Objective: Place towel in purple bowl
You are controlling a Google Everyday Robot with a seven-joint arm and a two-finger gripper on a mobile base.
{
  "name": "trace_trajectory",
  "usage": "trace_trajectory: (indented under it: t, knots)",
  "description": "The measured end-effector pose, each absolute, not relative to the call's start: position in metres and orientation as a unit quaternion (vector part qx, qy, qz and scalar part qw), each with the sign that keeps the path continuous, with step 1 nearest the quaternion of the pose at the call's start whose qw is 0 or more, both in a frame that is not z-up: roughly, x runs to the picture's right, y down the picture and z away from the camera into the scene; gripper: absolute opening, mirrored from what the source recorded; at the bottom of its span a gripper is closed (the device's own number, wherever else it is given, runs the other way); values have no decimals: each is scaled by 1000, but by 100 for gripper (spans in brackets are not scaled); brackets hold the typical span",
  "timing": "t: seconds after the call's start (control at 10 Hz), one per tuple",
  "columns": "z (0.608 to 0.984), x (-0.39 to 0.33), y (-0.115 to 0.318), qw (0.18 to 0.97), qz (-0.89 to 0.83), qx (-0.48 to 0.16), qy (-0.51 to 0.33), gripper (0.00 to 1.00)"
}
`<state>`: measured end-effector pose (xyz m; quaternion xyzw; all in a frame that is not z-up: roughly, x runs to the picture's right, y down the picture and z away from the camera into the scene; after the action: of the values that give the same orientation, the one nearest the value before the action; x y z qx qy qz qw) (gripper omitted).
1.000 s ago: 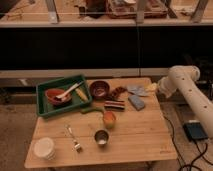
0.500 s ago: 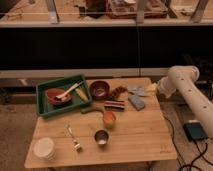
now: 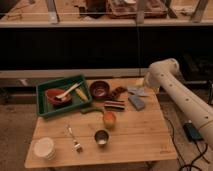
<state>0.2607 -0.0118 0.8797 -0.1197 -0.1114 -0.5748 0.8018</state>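
Locate the gripper at the end of the white arm, over the far right corner of the wooden table; it is wide open. The towel, a pale, soft, crumpled cloth, lies flat just beside the gripper on its tray-ward side, its longer side roughly along the table's far edge. The purple bowl, round, dark and rigid, stands farther the same way, next to the green tray
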Motion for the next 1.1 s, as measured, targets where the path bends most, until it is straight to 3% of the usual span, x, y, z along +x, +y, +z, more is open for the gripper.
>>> trace_trajectory:
  t: [0.4, 1.1]
  knots:
    - [899, 243, -40, 798, -571, -140, -130, 80]
    - [903, 233, -36, 841, -501, -175, -105, 80]
